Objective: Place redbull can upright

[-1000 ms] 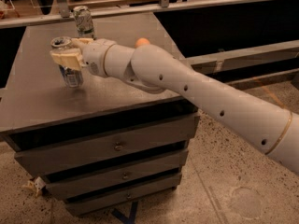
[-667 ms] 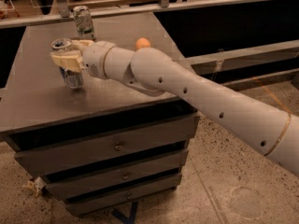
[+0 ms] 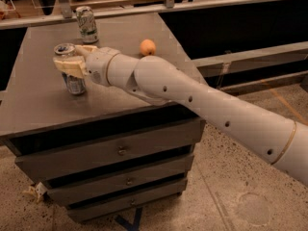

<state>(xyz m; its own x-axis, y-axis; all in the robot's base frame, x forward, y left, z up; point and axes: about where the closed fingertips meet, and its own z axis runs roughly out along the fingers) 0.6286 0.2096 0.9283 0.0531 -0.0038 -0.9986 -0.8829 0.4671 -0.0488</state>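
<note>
The redbull can (image 3: 74, 83) is a slim silver-and-blue can. It stands upright on the left part of the grey cabinet top (image 3: 38, 105), with its shiny lid facing up. My gripper (image 3: 73, 59) reaches in from the right and its two beige fingers (image 3: 67, 66) clasp the can's upper half, one in front and one behind. The fingers hide the can's middle.
A white-and-green labelled can (image 3: 87, 25) stands upright at the back of the cabinet top. An orange fruit (image 3: 147, 47) lies at the back right, just behind my arm. Drawers front the cabinet, and a dark counter with a rail runs behind and to the right.
The gripper and the can have moved down slightly. My arm has shifted slightly, so more of the orange fruit shows.
</note>
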